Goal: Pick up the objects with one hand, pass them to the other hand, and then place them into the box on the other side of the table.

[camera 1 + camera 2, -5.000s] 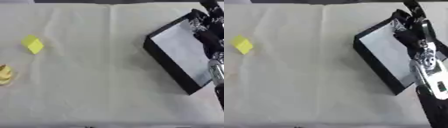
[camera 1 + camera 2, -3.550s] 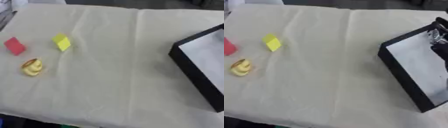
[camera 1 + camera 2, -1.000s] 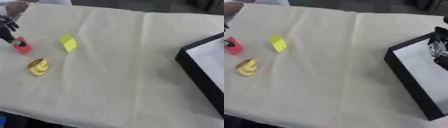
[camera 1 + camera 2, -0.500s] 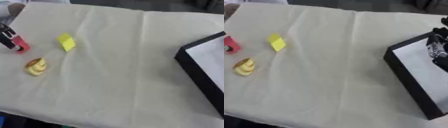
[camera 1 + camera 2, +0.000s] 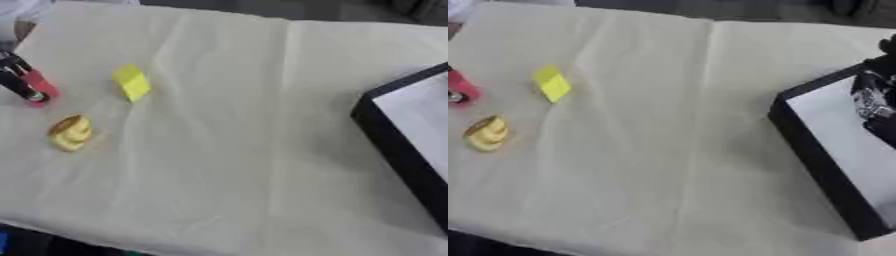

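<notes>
A cream, creased cloth covers the surface [image 5: 236, 150] before you from its far edge to its near edge, where a dark strip shows below.

Your left hand [image 5: 17, 77] enters at the left edge of the left eye view. Its dark fingers [image 5: 24, 86] lie against the small red block [image 5: 40, 85], one on each side as far as the view shows, so they appear to pinch it; the block seems to rest on the cloth.

Just beside the block, toward the middle of the surface, lies the yellow foam cube [image 5: 131, 82], tilted on an edge and apart from the hand. Nearer to you than both lies the rounded yellow-and-tan object [image 5: 70, 132], whose nature you cannot make out; it lies apart from the cube and the block.

On the right side of the surface stands the shallow black box with a white floor [image 5: 820, 150], set askew to the surface's edges, with one corner pointing toward the middle.

Your right hand [image 5: 875, 102] shows at the right edge of the right eye view, black with silver parts, over the box's far portion. You cannot tell whether its fingers are spread or closed.
</notes>
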### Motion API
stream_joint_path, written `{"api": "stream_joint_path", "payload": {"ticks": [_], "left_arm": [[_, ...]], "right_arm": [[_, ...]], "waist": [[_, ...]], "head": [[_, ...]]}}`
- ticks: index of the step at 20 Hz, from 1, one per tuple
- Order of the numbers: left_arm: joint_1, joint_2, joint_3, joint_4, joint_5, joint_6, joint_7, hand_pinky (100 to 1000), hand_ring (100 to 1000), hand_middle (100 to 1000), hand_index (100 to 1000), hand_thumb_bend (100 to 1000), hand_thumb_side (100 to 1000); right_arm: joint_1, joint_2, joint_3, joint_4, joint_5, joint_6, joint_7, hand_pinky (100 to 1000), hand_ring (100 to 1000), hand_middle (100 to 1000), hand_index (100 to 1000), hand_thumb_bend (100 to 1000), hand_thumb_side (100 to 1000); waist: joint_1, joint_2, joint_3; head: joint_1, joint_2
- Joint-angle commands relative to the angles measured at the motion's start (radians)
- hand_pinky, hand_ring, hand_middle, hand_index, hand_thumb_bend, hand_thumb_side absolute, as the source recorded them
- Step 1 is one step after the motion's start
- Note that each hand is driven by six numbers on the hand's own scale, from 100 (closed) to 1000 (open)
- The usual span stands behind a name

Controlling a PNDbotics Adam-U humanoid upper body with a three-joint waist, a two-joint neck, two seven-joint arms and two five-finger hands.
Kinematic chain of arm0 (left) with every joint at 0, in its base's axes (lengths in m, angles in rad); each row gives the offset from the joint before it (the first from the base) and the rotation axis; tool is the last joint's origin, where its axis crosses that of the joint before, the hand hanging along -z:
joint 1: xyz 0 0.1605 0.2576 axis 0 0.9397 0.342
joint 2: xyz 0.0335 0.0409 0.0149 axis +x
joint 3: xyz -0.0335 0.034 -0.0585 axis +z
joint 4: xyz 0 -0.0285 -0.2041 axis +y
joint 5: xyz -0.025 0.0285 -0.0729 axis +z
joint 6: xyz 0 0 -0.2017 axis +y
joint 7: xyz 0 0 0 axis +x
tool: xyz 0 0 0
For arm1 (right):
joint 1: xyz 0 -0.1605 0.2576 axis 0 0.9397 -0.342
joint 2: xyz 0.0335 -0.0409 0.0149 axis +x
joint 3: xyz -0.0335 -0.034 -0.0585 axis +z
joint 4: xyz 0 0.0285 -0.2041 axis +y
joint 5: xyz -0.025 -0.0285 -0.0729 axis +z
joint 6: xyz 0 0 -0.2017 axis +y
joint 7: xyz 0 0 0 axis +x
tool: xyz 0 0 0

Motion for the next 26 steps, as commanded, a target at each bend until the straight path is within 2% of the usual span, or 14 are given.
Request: {"api": "stream_joint_path", "payload": {"ticks": [1, 4, 12, 15, 20, 26], "left_arm": [[-0.012, 0.023, 0.007, -0.006, 0.004, 0.011, 0.016, 977, 877, 790, 843, 414, 100], [-0.01, 0.015, 0.009, -0.004, 0.013, 0.03, 0.034, 976, 873, 781, 814, 361, 100], [-0.011, 0.01, -0.002, 0.011, 0.006, 0.04, 0.032, 969, 857, 751, 722, 309, 100], [-0.014, 0.01, -0.004, 0.014, -0.002, 0.045, 0.029, 956, 829, 719, 668, 283, 100], [-0.024, 0.012, 0.001, -0.01, -0.002, 0.042, 0.019, 885, 735, 627, 581, 161, 100], [-0.033, 0.011, 0.013, -0.098, 0.039, 0.017, -0.008, 838, 670, 572, 540, 139, 100]], "right_arm": [[-0.006, -0.014, -0.003, -0.021, 0.007, 0.003, -0.001, 973, 928, 977, 1000, 100, 230], [-0.005, -0.009, -0.002, -0.021, 0.011, 0.007, -0.001, 973, 928, 978, 1000, 100, 232], [-0.002, -0.005, -0.003, -0.021, 0.013, 0.008, -0.004, 974, 929, 978, 1000, 100, 234], [0.0, -0.005, -0.004, -0.021, 0.013, 0.009, -0.007, 974, 929, 978, 1000, 100, 235], [0.004, -0.01, -0.005, -0.021, 0.012, 0.006, -0.008, 973, 928, 977, 1000, 100, 230], [0.005, -0.019, -0.007, -0.021, 0.005, 0.001, -0.008, 974, 928, 977, 1000, 100, 227]], "waist": [[0.002, -0.013, -0.003], [0.002, -0.011, -0.005], [0.003, -0.011, -0.007], [0.004, -0.012, -0.006], [0.007, -0.019, -0.004], [0.01, -0.027, -0.001]], "head": [[0.008, -0.016], [0.011, -0.017], [0.016, -0.015], [0.015, -0.013], [0.009, -0.006], [-0.012, -0.001]]}}
